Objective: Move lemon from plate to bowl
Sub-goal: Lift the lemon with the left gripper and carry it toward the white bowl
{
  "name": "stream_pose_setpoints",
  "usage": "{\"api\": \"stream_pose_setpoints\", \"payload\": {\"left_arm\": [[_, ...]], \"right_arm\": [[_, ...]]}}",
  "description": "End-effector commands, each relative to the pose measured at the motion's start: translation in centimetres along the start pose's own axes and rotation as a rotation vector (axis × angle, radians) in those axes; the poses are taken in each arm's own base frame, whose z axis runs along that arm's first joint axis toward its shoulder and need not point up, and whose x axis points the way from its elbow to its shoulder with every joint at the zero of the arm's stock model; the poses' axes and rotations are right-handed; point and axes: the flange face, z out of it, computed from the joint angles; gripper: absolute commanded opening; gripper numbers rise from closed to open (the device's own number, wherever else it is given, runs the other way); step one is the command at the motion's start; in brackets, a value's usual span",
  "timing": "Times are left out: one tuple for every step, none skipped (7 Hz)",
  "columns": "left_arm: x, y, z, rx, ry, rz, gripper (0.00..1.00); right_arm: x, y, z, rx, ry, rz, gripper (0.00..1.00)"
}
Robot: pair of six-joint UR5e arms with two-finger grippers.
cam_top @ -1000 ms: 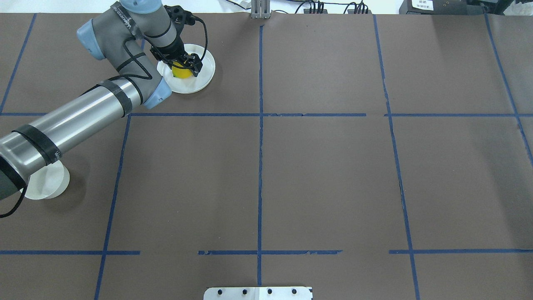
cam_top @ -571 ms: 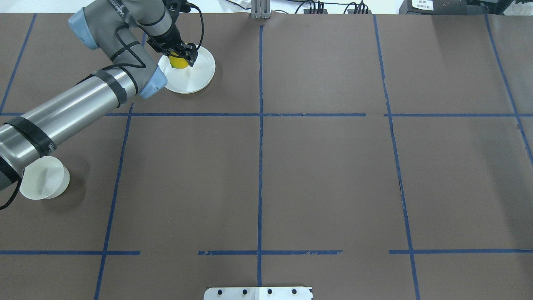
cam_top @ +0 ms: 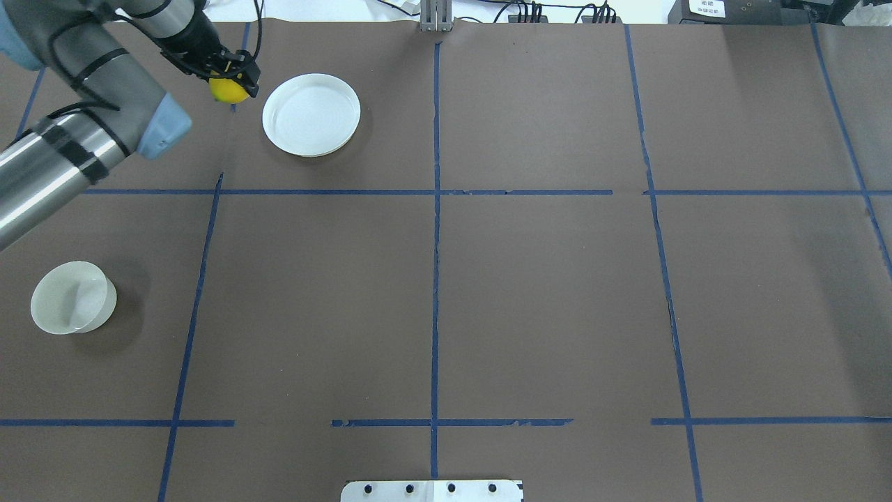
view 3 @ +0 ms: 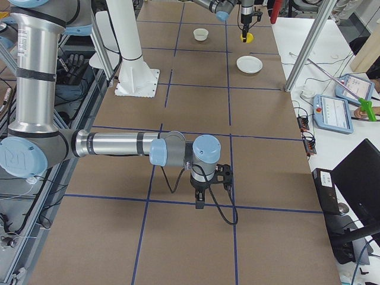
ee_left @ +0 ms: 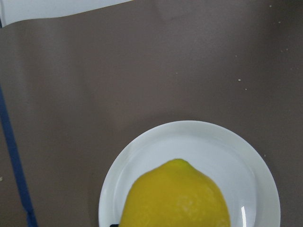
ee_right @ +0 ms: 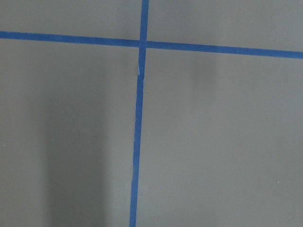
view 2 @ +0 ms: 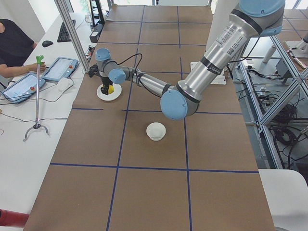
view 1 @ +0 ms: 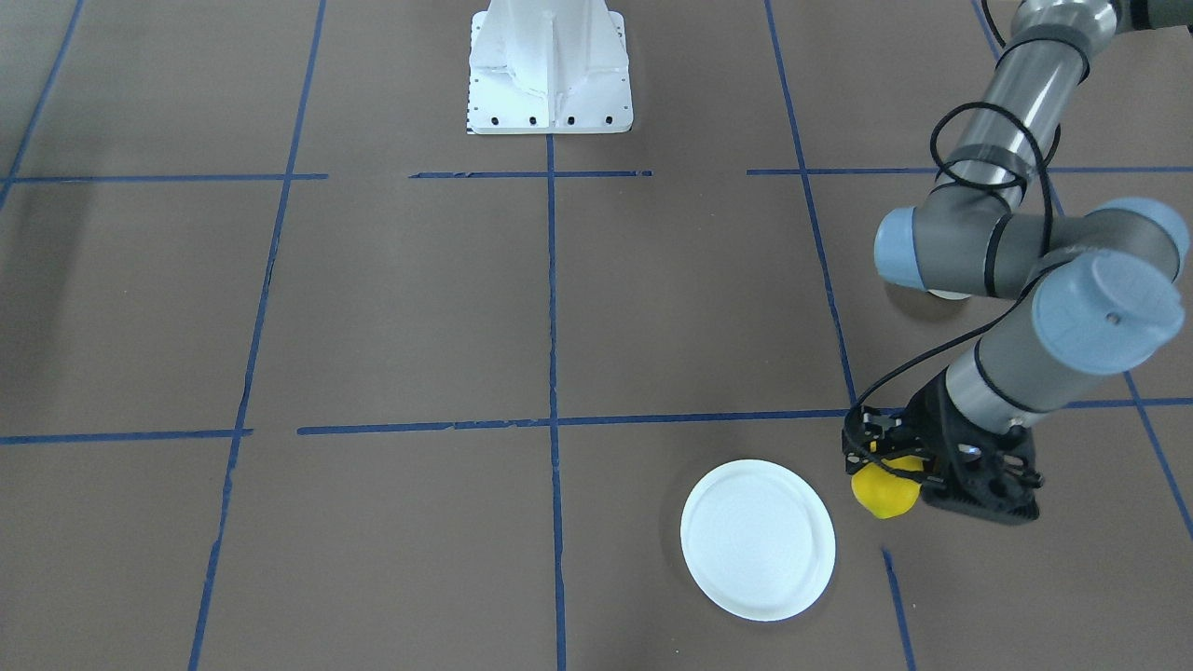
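Overhead exterior | lemon (cam_top: 224, 92) clamped in left gripper (cam_top: 230, 80) beside plate (cam_top: 311, 115) | bowl (cam_top: 73, 298) apart

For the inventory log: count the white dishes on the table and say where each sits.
2. The plate lies empty, far back on the left; the bowl stands nearer, further left. None seems hidden.

no text can be read with confidence. a white paper label (cam_top: 706, 8) sits on a black box (cam_top: 679, 14) beyond the far edge of the brown desk (cam_top: 557, 279), well apart from the left claw (cam_top: 230, 82) and off to its right; its dark print is too small to make out. a white printed sticker (view 2: 224, 34) with barcode-like marks runs along the silver forearm tube (view 2: 211, 65) behind that claw, also illegible.
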Motion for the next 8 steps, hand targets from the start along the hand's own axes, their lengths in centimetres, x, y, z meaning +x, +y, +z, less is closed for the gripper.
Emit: {"api": "stream_pose_setpoints", "payload": {"left_arm": [[-4.5,12.2,-4.5,-0.014,-0.025,0.008,0.0],[-6.8,19.1,-6.9,-0.013,-0.046,-0.014,0.0],[-9.5,23.6,-7.2,-0.008,-0.101,-0.058,0.0],[-10.9,26.9,-5.8,0.025,-0.118,-0.118,0.0],[-11.1,30.1,-3.7,0.017,-0.092,-0.15,0.0],[-10.8,31.7,-2.4,-0.007,-0.088,-0.162,0.0],[-10.8,32.9,-0.9,-0.043,-0.097,-0.164,0.0],[-10.5,33.3,-0.2,-0.06,-0.098,-0.157,0.0]], "right_arm": [[0.0,0.0,0.0,0.0,0.002,0.0,1.0],[0.0,0.0,0.0,0.0,0.0,0.0,1.0],[0.0,0.0,0.0,0.0,0.0,0.0,1.0],[0.0,0.0,0.0,0.0,0.002,0.0,1.0],[0.0,0.0,0.0,0.0,0.0,0.0,1.0],[0.0,0.0,0.0,0.0,0.002,0.0,1.0],[0.0,0.0,0.0,0.0,0.002,0.0,1.0],[0.0,0.0,0.0,0.0,0.002,0.0,1.0]]}}
